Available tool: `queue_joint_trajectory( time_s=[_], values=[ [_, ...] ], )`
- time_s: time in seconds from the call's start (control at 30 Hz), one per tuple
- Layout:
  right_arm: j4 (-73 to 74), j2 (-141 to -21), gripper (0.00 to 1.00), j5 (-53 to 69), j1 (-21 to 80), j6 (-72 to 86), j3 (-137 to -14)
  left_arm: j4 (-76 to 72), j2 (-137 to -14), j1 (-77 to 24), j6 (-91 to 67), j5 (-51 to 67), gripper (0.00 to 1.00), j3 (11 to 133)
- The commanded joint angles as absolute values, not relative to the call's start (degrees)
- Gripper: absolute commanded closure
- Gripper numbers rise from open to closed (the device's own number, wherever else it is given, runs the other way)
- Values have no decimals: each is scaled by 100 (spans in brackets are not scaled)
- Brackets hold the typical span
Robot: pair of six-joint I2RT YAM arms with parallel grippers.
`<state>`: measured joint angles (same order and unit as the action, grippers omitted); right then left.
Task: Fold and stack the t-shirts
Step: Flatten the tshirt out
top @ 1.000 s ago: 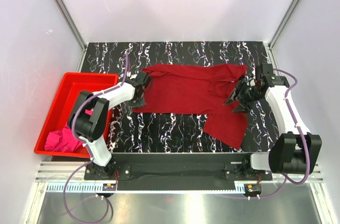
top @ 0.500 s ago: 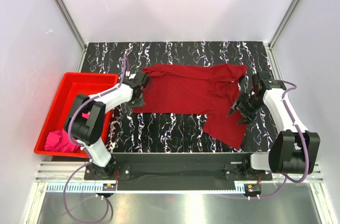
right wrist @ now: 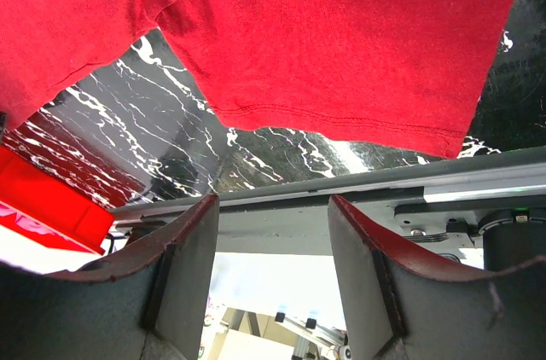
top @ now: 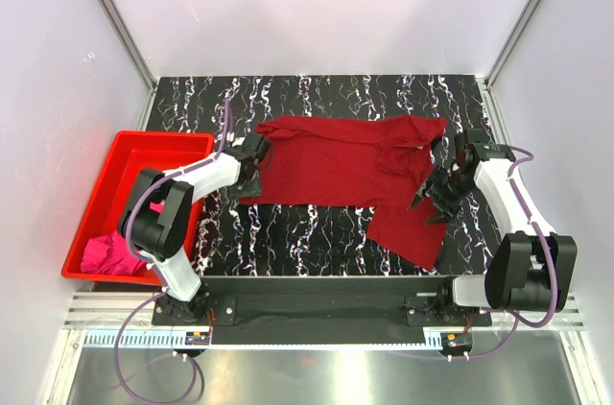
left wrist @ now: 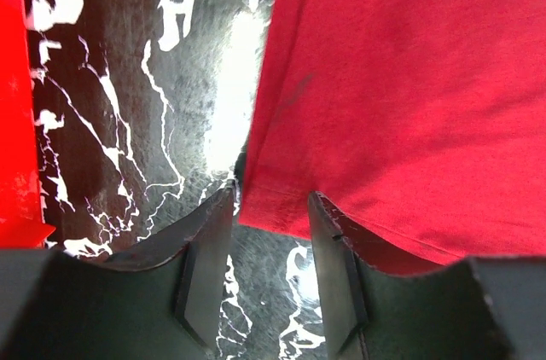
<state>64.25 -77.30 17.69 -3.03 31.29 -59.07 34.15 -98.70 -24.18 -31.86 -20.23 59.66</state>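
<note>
The dark crimson t-shirt [top: 336, 163] lies spread across the black, white-veined worktop [top: 307, 232], with one sleeve trailing toward the near edge. The left hand [top: 257, 157] sits at the shirt's left hem corner. Its fingers have just spread apart, and the corner lies loose between them. The right hand [top: 432, 199] is spread wide and holds nothing. Over the last second it has slid from farther up the shirt's right edge down beside the trailing sleeve. The magenta t-shirt [top: 107, 256] is bunched in the red bin [top: 144, 141] left of the worktop. White panels in metal framing wall the cell.
</note>
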Motion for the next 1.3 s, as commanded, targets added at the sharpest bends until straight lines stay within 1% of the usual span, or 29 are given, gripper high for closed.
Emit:
queue_joint_trajectory(
  time_s=[0.0, 0.07, 0.1, 0.2, 0.23, 0.3, 0.33, 0.37, 0.4, 0.67, 0.77, 0.83, 0.87, 0.93, 1.03, 1.1, 1.17, 1.27],
  values=[
    [6363, -7743, 39, 1898, -290, 3032, -5871, 3217, -9940, -2303, -3287, -2154, 55, 5740],
    [6355, -7734, 39, 1890, -290, 3032, -5845, 3112, -9993, -2285, -3296, -2066, 58, 5669],
    [6354, -7752, 39, 1898, -290, 3024, -5862, 3120, -10028, -2276, -3305, -2118, 64, 5669],
    [6354, -7796, 39, 1881, -290, 2988, -5854, 3076, -10020, -2259, -3278, -2083, 71, 5695],
    [6346, -7813, 39, 1881, -290, 2980, -5836, 3085, -10011, -2259, -3287, -2092, 76, 5704],
    [6363, -7840, 39, 1837, -290, 2997, -5827, 3111, -10011, -2250, -3270, -2083, 82, 5739],
    [6372, -7857, 39, 1767, -290, 2997, -5827, 3120, -10019, -2250, -3243, -2066, 91, 5765],
    [6381, -7857, 39, 1723, -290, 3023, -5853, 3146, -10011, -2250, -3234, -2057, 97, 5783],
    [6398, -7857, 39, 1662, -290, 3023, -5862, 3181, -10002, -2250, -3234, -2048, 100, 5827],
    [6092, -8340, 39, 1477, -404, 3181, -5600, 3524, -9598, -2285, -3120, -2083, 100, 6221],
    [5723, -8516, 45, 1485, -413, 3348, -5423, 3832, -9387, -2373, -3094, -2267, 100, 6433],
    [5416, -8744, 60, 1433, -404, 3401, -5388, 3893, -9221, -2408, -3059, -2241, 100, 6468],
    [5327, -8850, 64, 1398, -413, 3427, -5388, 3928, -9176, -2443, -3067, -2241, 100, 6469],
    [5134, -9175, 70, 1319, -413, 3436, -5475, 3990, -9062, -2461, -3085, -2198, 100, 6478],
    [4642, -9596, 74, 1240, -404, 3454, -5711, 3973, -8869, -2470, -3155, -2162, 100, 6399],
    [4536, -9990, 75, 1187, -317, 3428, -5914, 3990, -8816, -2478, -3164, -2214, 100, 6398],
    [4535, -10508, 75, 871, -81, 3332, -6344, 3990, -8824, -2470, -3138, -2241, 100, 6494],
    [4518, -10967, 75, 818, 228, 3471, -6950, 3999, -8833, -2461, -3138, -2267, 100, 6609]
  ],
)
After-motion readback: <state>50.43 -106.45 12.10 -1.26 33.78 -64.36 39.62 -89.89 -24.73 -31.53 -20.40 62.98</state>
